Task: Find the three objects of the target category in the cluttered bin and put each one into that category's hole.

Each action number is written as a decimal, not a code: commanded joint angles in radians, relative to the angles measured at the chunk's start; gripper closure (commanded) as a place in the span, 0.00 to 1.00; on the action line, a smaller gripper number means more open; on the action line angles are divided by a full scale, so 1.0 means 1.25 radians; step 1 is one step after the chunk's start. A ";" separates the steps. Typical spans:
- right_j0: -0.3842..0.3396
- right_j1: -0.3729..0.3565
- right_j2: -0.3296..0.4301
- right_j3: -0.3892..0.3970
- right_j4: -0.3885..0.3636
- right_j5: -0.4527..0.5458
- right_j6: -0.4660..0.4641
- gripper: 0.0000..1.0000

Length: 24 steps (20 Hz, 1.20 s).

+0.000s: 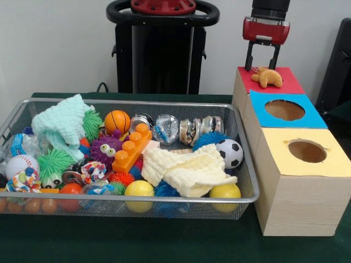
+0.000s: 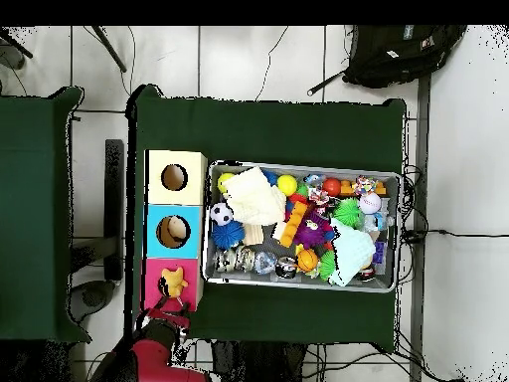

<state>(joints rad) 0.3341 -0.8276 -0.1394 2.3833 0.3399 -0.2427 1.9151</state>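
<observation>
Progress: early to middle stage by judgement. 1 tan plush animal [image 1: 267,77] lying on the red box top [image 1: 285,82], over or beside its hole, not confirmed as dropped through. In the overhead view a pale item showing inside the blue box hole; identity not clear. Remaining targets presumably among the clutter, count not confirmable.

Wire bin [image 1: 164,104]: largest container, left of the boxes, heavily loaded. Cream knitted cloth [image 1: 186,170] near the right front, mint cloth [image 1: 63,123] at far left, orange toy brick [image 1: 131,148] at centre, purple spiky toy with eyes [image 1: 105,149] just beside it. Basketball [image 1: 117,121], soccer ball [image 1: 230,153], baseball [image 1: 21,164], 2 yellow balls along the near wall, blue and green spiky balls, crumpled clear wrappers along the far wall.

Yellow box [image 1: 329,164]: nearest of the 3, hole open, nothing seen inside.

Blue box [image 1: 312,118]: middle, hole open, light tan inside from the front.

Red box: farthest, plush animal on top.

Gripper [image 1: 263,63]: directly above the far edge of the red box, fingers spread apart and pinching nothing, plush just in front of them.

Risk: plush possibly resting on the rim instead of falling in.
</observation>
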 commanded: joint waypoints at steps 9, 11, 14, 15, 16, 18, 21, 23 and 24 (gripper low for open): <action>0.027 -0.069 0.029 -0.007 0.023 0.176 0.159 1.00; 0.017 -0.074 0.046 -0.006 0.016 0.168 0.163 1.00; 0.005 -0.076 0.074 -0.005 0.015 0.178 0.170 1.00; 0.005 -0.070 0.081 -0.004 0.023 0.177 0.181 1.00; 0.002 -0.070 0.085 -0.002 0.025 0.175 0.186 1.00; 0.009 -0.070 0.067 -0.010 0.020 0.179 0.168 1.00; 0.015 -0.069 0.045 -0.022 0.021 0.179 0.156 1.00; -0.012 -0.055 0.069 -0.026 0.011 0.154 0.159 1.00; -0.028 -0.042 0.085 -0.028 0.004 0.133 0.164 1.00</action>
<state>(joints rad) 0.3551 -0.9164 -0.1167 2.3917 0.3393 -0.0925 1.9151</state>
